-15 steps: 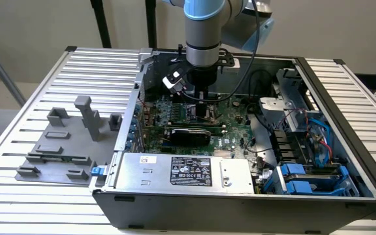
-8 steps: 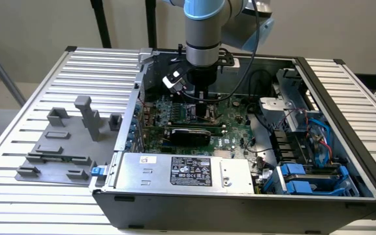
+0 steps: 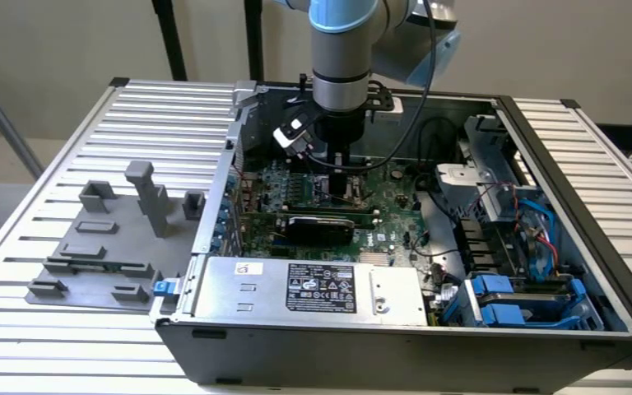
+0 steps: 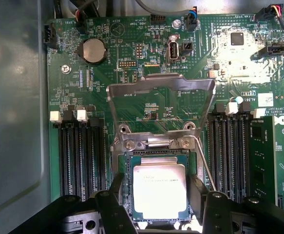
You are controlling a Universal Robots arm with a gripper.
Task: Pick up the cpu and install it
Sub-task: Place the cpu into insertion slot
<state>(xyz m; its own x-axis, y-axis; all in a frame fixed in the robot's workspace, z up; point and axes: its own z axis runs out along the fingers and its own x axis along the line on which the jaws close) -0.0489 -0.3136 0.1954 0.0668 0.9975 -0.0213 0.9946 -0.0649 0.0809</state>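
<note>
Fixture: matte grey plastic blocks near the table's edge, on the exterior view's left.
Case: open dark metal box holding a green motherboard.
Memory slots: black ribbed rows flanking the socket.
Cpu: flat square with its silvery lid up, lying square in the socket.
Gripper: black fingers pressed on the cpu's opposite sides.
Load plate: bare steel frame, hinged open beside the socket.

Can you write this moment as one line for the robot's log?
step: install cpu | claw: low over socket | cpu: in the socket | metal frame: flipped open
</note>
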